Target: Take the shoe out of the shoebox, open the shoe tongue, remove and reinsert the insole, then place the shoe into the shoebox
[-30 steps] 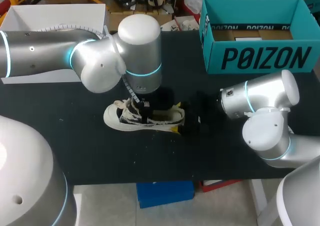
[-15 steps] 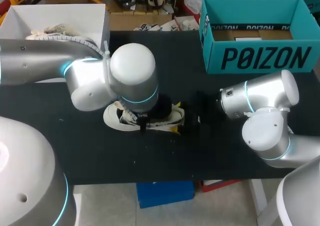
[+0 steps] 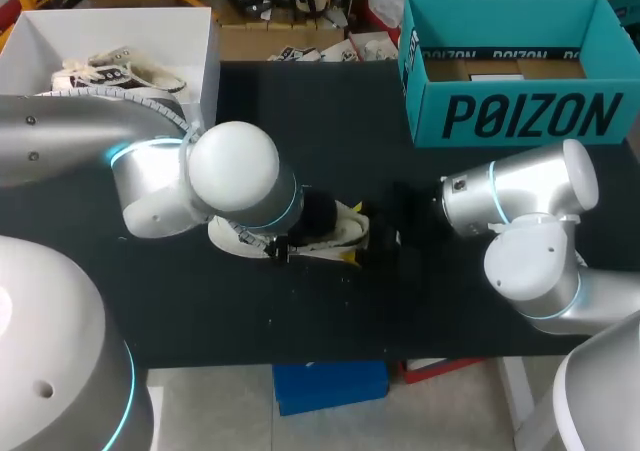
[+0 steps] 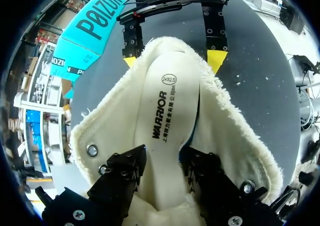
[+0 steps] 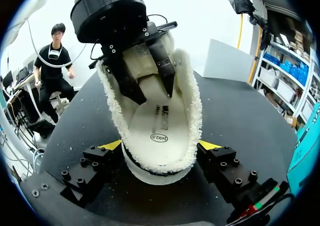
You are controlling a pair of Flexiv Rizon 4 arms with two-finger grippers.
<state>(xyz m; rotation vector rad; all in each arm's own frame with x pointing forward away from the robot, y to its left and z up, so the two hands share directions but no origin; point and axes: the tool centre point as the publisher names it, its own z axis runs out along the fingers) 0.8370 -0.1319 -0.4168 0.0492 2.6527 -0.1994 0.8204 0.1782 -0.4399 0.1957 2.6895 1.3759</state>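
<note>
pointing leftward: shoe point(image 3: 343, 231), heel at right fingers point(image 5: 209, 145)

— First entry?
— Shoe point(image 3: 345, 233): low-cut, with a cream fleece lining point(image 4: 235, 136) and a white sole. It lay near the middle of the dark surface with its mouth spread wide. The fingers of the right gripper point(image 5: 160, 147) clamped its heel from both sides.
— Second?
— Insole point(image 4: 167, 126): off-white, printed, lying lengthwise inside the shoe.
— Third?
— Shoebox point(image 3: 520, 111): teal card, lidless, upright at the surface's far right corner, well apart from the shoe.
</note>
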